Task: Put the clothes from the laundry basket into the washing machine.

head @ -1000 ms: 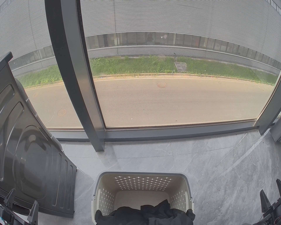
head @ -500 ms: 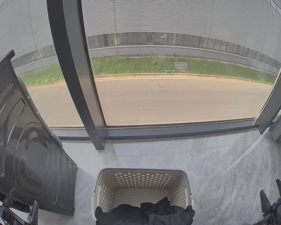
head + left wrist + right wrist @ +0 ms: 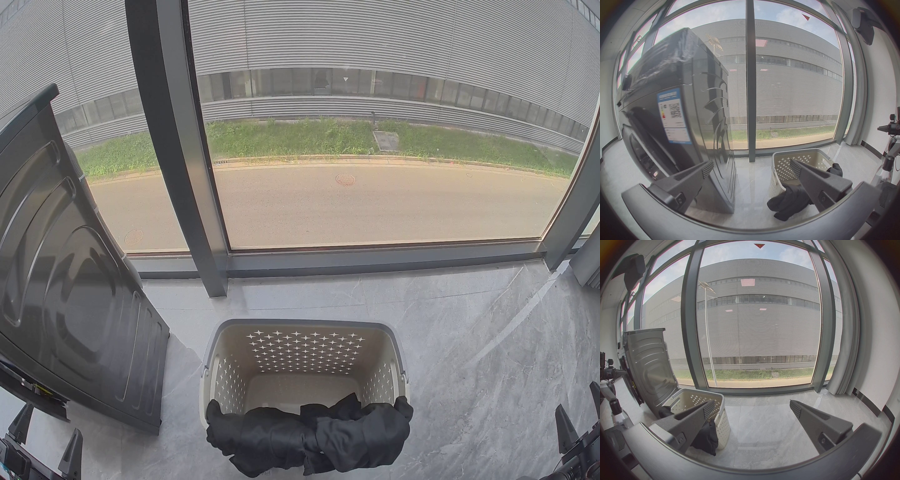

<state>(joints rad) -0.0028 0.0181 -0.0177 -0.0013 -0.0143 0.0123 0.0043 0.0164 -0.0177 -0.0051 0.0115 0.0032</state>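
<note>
A pale plastic laundry basket with star-shaped perforations is standing upright on the grey marble-look floor, its opening facing up and its wider side turned toward the robot, roughly parallel to the window wall with its dark metal frame running behind it. The black clothes are lying in a bunched roll across the basket's near rim, their long axis running left to right in the head view, with both ends spilling over the rim corners and some cloth hanging down outside the near wall; the far part of the basket's bottom is showing bare. The dark grey washing machine is standing to the left of the basket, its ribbed side panel facing the basket and only a narrow strip of floor separating its lower corner from the basket's left wall. To the right of the basket, open floor is stretching toward the window frame and a pale curtain. The left gripper is hovering low beside the machine's near corner, fingers spread apart and holding nothing. The right gripper is hovering over bare floor well to the right of the basket, its fingers likewise spread and gripping nothing.
</note>
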